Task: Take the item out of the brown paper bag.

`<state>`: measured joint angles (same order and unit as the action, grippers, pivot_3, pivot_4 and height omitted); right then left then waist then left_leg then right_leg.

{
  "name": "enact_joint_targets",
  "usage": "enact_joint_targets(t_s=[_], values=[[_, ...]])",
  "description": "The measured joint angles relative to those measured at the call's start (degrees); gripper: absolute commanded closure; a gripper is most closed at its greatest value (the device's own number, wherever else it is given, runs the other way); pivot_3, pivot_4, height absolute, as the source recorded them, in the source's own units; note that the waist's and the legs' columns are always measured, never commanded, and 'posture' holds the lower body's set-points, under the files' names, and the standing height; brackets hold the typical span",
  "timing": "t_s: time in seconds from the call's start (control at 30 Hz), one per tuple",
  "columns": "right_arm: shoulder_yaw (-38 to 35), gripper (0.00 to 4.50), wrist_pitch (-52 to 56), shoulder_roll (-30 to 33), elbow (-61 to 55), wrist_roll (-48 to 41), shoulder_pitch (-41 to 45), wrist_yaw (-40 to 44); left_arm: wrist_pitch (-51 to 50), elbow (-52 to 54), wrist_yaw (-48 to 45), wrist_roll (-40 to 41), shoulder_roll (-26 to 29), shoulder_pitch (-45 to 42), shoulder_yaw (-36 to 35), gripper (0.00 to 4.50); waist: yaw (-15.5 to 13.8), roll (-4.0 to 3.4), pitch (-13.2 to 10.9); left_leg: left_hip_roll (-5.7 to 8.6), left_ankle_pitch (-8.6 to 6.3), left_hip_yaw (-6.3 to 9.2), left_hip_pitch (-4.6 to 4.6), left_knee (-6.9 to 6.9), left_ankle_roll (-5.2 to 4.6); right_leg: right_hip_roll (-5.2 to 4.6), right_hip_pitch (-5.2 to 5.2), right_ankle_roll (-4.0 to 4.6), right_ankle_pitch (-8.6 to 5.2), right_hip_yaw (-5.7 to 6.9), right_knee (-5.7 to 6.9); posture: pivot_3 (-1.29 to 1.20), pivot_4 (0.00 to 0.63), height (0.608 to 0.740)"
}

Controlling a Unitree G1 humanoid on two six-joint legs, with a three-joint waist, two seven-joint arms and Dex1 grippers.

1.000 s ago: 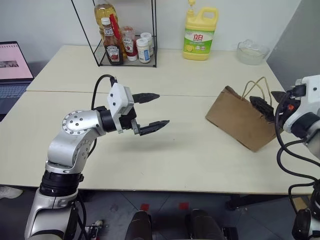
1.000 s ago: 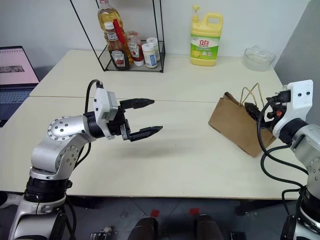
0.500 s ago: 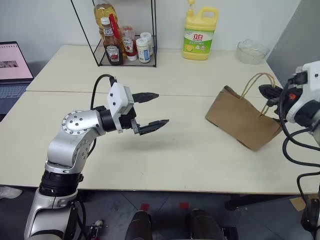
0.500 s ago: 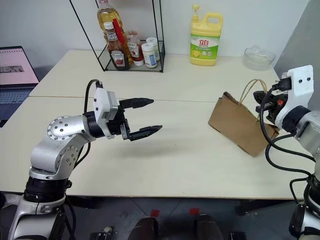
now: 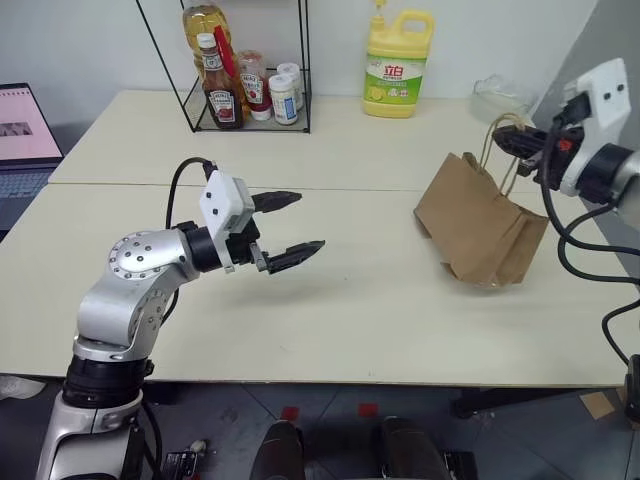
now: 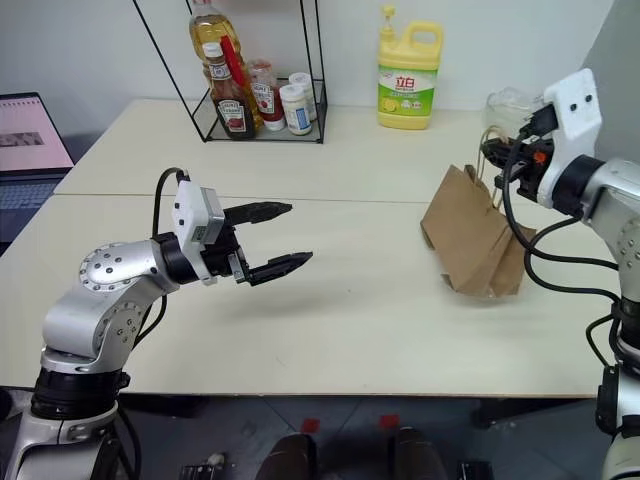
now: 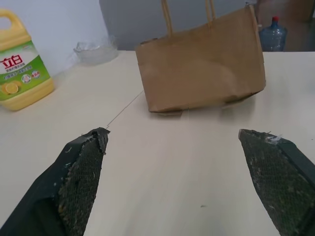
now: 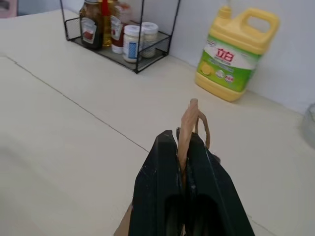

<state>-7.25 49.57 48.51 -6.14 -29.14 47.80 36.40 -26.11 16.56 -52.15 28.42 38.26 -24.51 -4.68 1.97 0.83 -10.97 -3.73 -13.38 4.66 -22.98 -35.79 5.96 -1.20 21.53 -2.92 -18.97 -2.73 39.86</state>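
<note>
Brown paper bag [image 5: 480, 225] upright, handles pinched by right hand [image 5: 512, 143], contents hidden

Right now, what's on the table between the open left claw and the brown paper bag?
Nothing: the left wrist view shows bare tabletop from the left claw to the brown paper bag.

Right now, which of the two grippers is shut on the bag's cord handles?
The right gripper, fingers pinching the tan handles; the left gripper hangs open.
</note>
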Motion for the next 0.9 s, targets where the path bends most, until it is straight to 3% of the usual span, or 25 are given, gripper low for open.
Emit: enact_joint_targets(t_s=[0.43, 0.9], values=[[12.2, 4.46, -12.9, -10.5, 16.3, 7.7, 16.0, 11.4, -6.9, 10.4, 6.8, 5.5, 0.8, 13.1, -7.4, 0.00, 0.3, -0.11, -0.1, -0.01, 0.00, 0.00, -0.06, 0.00, 0.00, -0.02, 0.13, 0.01, 0.00, 0.00, 0.08, 0.00, 0.150, 0.740], [18.0, 4.46, -28.4, -31.4, 36.6, 16.8, 28.4, 13.1, -8.4, 13.5, 10.6, 8.1, 0.8, 18.3, -11.1, 0.00, 0.4, -0.14, -0.1, -0.02, 0.01, 0.00, -0.12, 0.04, 0.02, -0.02, 0.23, 0.02, 0.01, 0.02, 0.11, 0.00, 0.150, 0.740]])
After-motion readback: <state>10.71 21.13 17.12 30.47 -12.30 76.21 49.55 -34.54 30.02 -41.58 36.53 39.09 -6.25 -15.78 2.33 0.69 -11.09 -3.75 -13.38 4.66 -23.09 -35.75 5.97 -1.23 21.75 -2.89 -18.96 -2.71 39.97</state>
